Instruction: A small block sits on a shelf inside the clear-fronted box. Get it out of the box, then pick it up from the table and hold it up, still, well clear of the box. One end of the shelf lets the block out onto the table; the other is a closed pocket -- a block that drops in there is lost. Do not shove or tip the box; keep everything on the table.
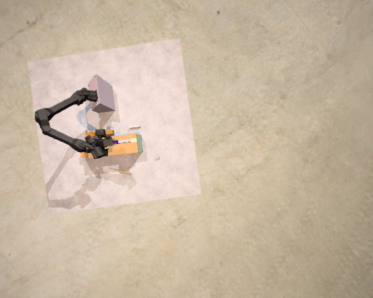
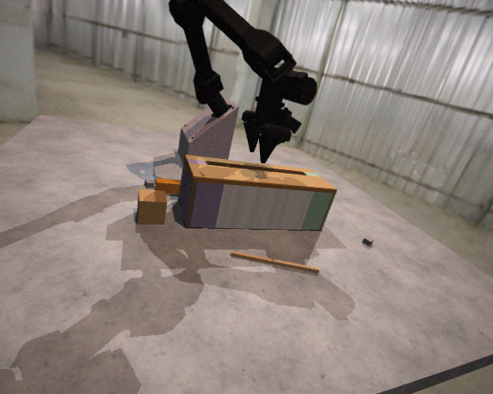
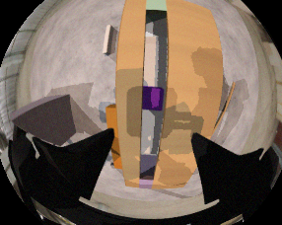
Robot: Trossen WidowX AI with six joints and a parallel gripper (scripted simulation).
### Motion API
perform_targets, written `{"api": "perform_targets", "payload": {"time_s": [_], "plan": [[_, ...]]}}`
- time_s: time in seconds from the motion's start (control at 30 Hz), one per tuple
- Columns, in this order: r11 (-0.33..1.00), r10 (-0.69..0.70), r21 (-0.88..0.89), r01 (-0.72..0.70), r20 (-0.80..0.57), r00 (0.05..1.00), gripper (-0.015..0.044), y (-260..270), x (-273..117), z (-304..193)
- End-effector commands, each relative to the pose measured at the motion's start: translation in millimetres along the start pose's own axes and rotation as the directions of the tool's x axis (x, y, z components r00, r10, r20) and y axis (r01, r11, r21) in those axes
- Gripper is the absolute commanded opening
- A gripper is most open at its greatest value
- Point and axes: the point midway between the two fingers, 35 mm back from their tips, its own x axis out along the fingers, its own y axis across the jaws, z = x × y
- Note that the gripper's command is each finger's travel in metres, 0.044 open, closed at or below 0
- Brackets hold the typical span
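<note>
The claw (image 2: pixel 260 144) hangs spread and empty above the slotted top of the box (image 2: pixel 260 199) near the worktop's (image 2: pixel 372 311) left edge, while the purple block (image 3: pixel 153 99) sits inside on the shelf.

A: What is lost from the overhead view?

B: The dark parallel-jaw gripper (image 1: pixel 102 144) covers the nine o'clock end of the long orange-topped box (image 1: pixel 126 149), so only a sliver of the small purple block (image 1: pixel 115 142) shows in the slot. A pale speck (image 1: pixel 157 158) at four o'clock of the box is too small to identify.

A: And the side camera?

B: The black jointed arm (image 2: pixel 243 34) is cut off by the top edge. Through the box's clear front (image 2: pixel 264 209) no shelf or block can be made out.

A: The wrist camera?

B: A black circular border crops it, and both dark fingertips run into the shadow at six o'clock.
</note>
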Motion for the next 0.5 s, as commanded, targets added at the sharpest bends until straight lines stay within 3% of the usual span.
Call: {"api": "perform_targets", "payload": {"time_s": [0.0, 0.2, 0.33, 0.47], "plan": [[1.000, -0.001, -0.001, 0.001, 0.000, 1.000, 0.0400, 0, 0, 1], [0.998, 0.001, 0.067, -0.001, 0.007, 1.000, 0.0400, 1, 0, 0], [0.892, 0.008, 0.451, -0.028, 0.047, 0.999, 0.0400, 7, 1, -4], [0.630, 0.013, 0.773, -0.077, 0.089, 0.996, 0.0400, 14, 1, -8]]}}
